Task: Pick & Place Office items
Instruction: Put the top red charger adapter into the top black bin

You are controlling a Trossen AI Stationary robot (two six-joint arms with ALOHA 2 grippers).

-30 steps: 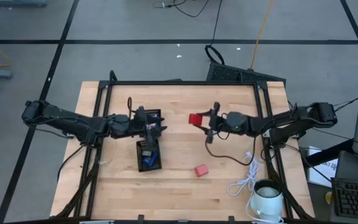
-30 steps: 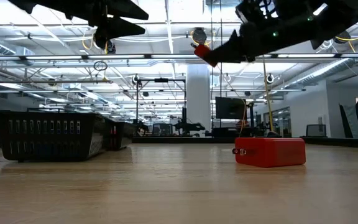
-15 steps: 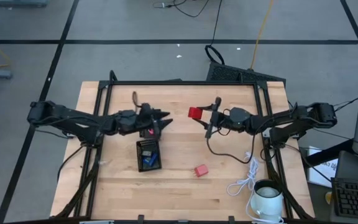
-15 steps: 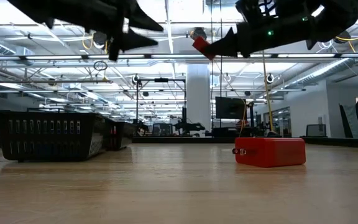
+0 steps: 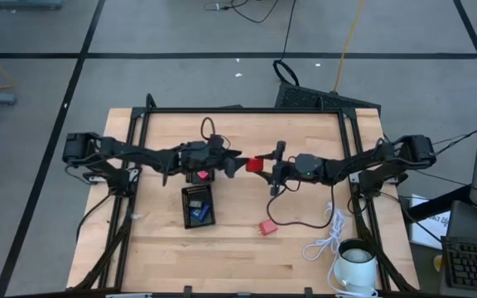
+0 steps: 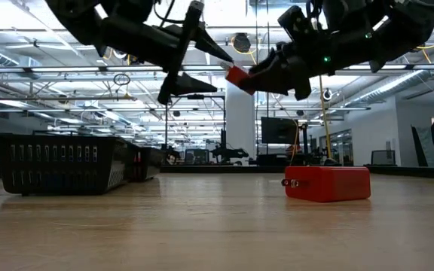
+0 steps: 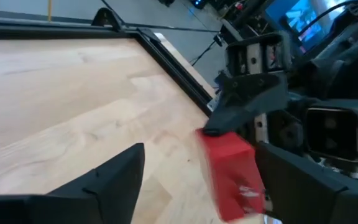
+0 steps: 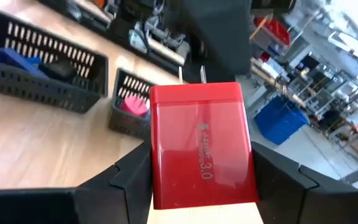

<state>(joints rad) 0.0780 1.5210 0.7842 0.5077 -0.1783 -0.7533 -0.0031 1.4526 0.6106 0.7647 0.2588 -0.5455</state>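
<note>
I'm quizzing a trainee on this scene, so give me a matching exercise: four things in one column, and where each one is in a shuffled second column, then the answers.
Things:
1. Red block
2. Second red block
3. White mug
4. Left gripper

Places or states:
A. Lying on the table, nothing holding it
B. Held above the table by the right gripper
C. Open in the air, facing the held block
D. At the table's near right corner, next to the white cable

Pairs: 1-B, 2-A, 3-D, 4-C
</note>
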